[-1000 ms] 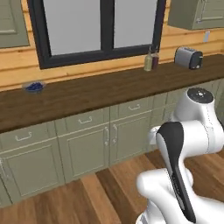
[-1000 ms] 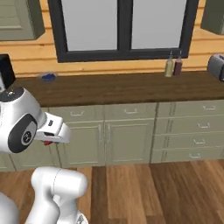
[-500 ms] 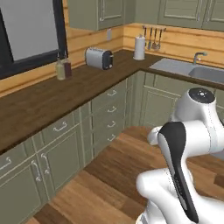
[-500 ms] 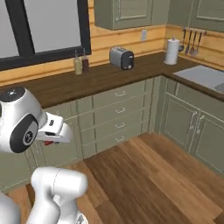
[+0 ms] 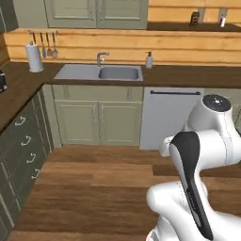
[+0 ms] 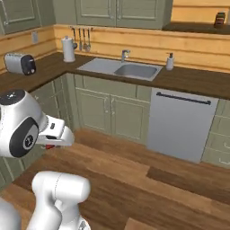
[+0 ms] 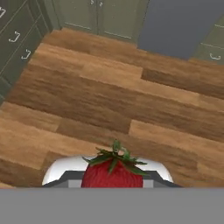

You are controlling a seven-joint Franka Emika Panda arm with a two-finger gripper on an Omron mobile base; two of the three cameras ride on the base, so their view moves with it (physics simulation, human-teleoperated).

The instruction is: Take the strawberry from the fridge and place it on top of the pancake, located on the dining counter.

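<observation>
The strawberry (image 7: 113, 171) sits at the bottom centre of my hand view, its green leaves toward the top of the frame and its red body pressed right up against my pincer (image 7: 113, 183), which I judge to be clamped on it, since the berry hangs over the wooden floor (image 7: 109, 96) with nothing else under it. In the right base view a speck of red shows at the tip of my hand, at the left middle of the frame. Ahead lie the sink (image 5: 118, 73) and the dishwasher (image 6: 182, 123); the pancake and the dining table are elsewhere, so what matters next is carrying the berry to them.
</observation>
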